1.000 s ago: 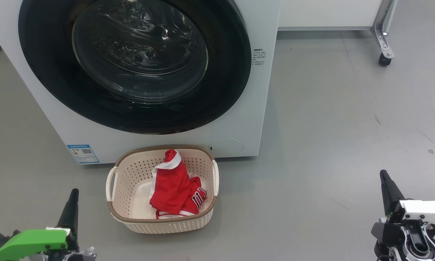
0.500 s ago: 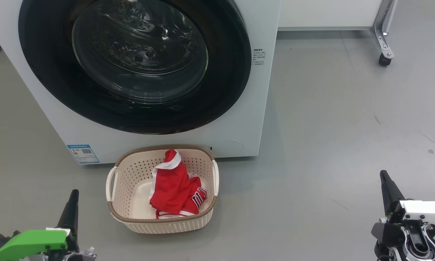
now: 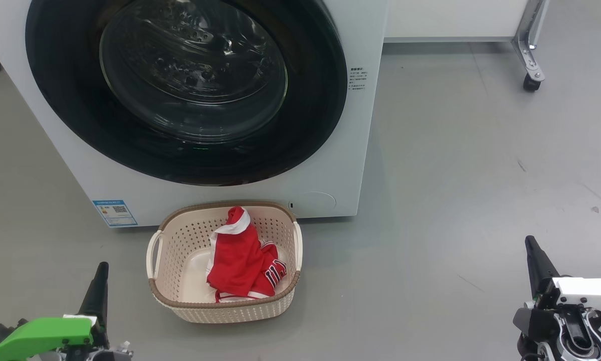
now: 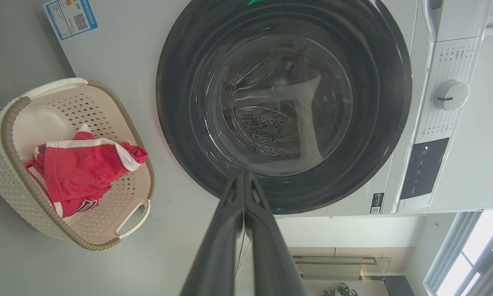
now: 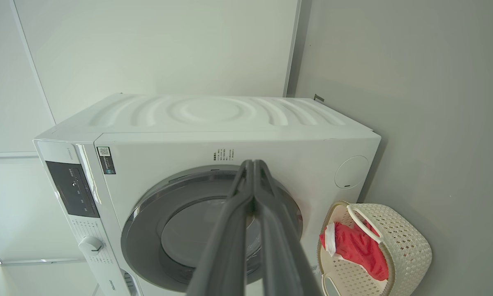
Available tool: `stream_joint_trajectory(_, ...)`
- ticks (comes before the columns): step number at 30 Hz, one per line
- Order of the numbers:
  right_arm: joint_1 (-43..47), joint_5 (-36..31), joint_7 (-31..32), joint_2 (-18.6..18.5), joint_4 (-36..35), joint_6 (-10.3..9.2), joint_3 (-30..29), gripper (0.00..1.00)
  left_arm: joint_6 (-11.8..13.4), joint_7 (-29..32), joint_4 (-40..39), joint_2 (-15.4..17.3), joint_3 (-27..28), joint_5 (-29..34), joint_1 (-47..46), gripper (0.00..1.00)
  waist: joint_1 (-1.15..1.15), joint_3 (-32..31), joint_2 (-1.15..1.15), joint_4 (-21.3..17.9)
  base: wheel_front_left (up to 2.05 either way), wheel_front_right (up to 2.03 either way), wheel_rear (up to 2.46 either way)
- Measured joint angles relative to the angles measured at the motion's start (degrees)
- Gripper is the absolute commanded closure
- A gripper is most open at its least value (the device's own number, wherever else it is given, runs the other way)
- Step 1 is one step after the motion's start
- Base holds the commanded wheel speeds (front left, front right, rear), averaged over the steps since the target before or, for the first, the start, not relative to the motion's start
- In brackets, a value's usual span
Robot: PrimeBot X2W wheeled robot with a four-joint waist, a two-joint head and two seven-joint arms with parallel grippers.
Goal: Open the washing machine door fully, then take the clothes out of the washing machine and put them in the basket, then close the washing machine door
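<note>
Head view: the washing machine door (image 3: 190, 85) is closed; the clothes (image 3: 240, 260) lie inside the basket (image 3: 180, 245), on the floor (image 3: 455, 175) just in front of the washing machine (image 3: 360, 150). Left wrist view: the left tool (image 4: 243, 176) is pressed narrow, empty. Right wrist view: the right tool (image 5: 252, 164) is also narrow, empty.

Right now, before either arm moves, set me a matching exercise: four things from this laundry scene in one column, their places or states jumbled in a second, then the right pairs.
Column A
1. washing machine door
2. clothes
3. basket
4. left gripper

Column B
a. stands on the floor in front of the washing machine
b. fingers pressed together, holding nothing
c. shut against the white front
d. heaped inside the basket

Pairs: 1-c, 2-d, 3-a, 4-b
</note>
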Motion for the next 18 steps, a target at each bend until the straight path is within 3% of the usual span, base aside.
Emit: stream_joint_trajectory(18,-0.02,0.00,0.00,0.00,0.05,0.29,-0.12,1.00,-0.01,0.00,0.18,0.00,0.09,0.00,-0.38,1.00,0.00,-0.01,0.00,0.00,0.00,0.00,0.00)
